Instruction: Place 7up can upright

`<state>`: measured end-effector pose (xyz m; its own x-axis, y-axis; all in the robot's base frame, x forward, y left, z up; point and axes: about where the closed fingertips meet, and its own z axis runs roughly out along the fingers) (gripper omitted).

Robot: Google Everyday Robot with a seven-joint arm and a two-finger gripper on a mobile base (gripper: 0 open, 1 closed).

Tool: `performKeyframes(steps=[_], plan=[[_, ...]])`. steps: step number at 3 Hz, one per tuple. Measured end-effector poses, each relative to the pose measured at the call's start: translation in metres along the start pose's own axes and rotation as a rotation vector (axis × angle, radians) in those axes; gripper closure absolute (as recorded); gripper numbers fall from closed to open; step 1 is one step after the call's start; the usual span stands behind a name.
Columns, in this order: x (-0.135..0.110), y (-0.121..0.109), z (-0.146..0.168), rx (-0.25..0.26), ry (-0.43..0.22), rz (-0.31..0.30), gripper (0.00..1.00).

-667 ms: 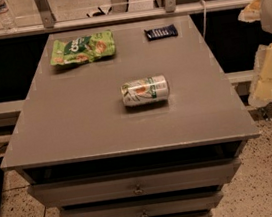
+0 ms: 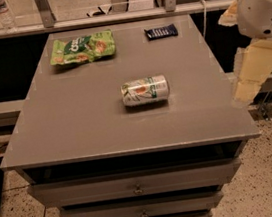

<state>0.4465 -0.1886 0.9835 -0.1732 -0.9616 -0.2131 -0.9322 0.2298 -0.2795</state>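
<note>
7up can (image 2: 144,90) lying on its side near the middle of the grey worktop (image 2: 78,128), claw (image 2: 251,74) beyond the worktop's right edge, well apart from the can, open, green snack bag (image 2: 82,48) and dark packet (image 2: 161,31) near the far edge

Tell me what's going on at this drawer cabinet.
A one-armed robot is meant to stand a 7up can upright, and that is not yet done. The can lies on its side near the middle of the grey cabinet top, with nothing touching it. The gripper hangs beyond the cabinet's right edge, well apart from the can. A green snack bag and a dark packet lie at the back.
</note>
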Motion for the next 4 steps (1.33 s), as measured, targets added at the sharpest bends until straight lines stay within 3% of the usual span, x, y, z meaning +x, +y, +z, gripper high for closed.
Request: performKeyframes(steps=[2, 4], plan=[[-0.066, -0.014, 0.047, -0.078, -0.014, -0.086, 0.00], [-0.086, -0.025, 0.070, -0.112, -0.004, -0.060, 0.00]])
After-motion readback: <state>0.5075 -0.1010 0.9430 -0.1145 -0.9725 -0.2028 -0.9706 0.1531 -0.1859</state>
